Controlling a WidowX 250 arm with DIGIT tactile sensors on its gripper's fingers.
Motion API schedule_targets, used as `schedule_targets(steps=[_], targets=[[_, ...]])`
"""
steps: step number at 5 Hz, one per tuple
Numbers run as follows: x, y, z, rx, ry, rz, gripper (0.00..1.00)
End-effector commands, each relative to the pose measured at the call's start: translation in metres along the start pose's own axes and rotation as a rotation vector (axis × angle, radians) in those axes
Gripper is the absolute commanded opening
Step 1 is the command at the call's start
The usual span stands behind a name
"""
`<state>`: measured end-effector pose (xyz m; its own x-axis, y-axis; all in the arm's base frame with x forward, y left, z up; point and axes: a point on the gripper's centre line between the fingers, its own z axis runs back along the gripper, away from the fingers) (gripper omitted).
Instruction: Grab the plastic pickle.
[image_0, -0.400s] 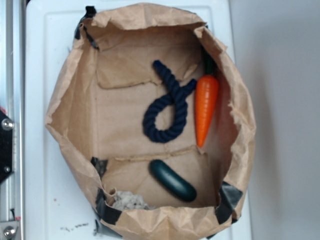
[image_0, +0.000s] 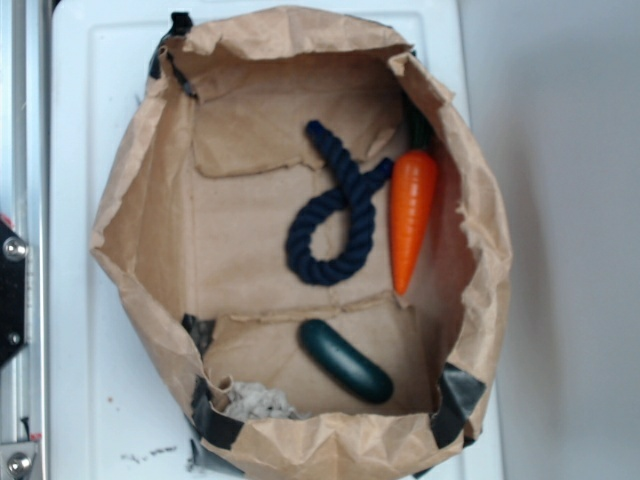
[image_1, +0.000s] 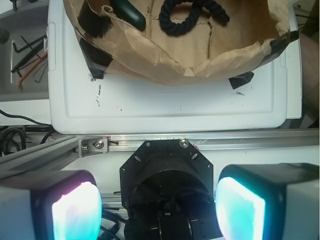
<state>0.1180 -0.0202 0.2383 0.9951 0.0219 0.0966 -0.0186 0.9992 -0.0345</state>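
Three things lie in the paper bag (image_0: 135, 230), and only one is wanted: the pickle (image_0: 345, 360), which rests on the bag's floor at one end, close under the crumpled wall. From the wrist view the gripper (image_1: 157, 202) hangs spread wide with nothing between its glowing pads (image_1: 75, 210), well back from the bag over the arm's black base; the pickle (image_1: 127, 12) sits far ahead and to the left, just past the bag's near wall.

The risks come from that wall. It is stiff, creased brown paper, taped at the corners and leaning inward, so a finger descending close to it could snag the rim and drag the whole bag along the white tray (image_0: 80, 120). The pickle is smooth, glossy, dark green and rounded at both ends; pinched off-centre, it would likely squirt out.

The rope (image_0: 335, 215), a soft navy twisted loop, lies ahead near the pickle, and the tapered orange carrot (image_0: 410, 215) beyond it; the wrist view appears to cut the carrot off.
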Motion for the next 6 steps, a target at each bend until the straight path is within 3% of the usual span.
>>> schedule_targets(steps=[1, 2, 3, 4, 5, 6], targets=[[0.081, -0.03, 0.005, -0.01, -0.011, 0.089, 1.0], [0.112, -0.013, -0.01, 0.019, -0.055, 0.103, 1.0], [0.121, 0.017, -0.027, 0.042, -0.136, -0.001, 1.0], [0.138, 0.035, -0.045, 0.026, -0.212, -0.07, 1.0], [0.156, 0.046, -0.057, 0.036, -0.227, -0.08, 1.0], [0.172, 0.033, -0.077, 0.05, -0.208, -0.158, 1.0]])
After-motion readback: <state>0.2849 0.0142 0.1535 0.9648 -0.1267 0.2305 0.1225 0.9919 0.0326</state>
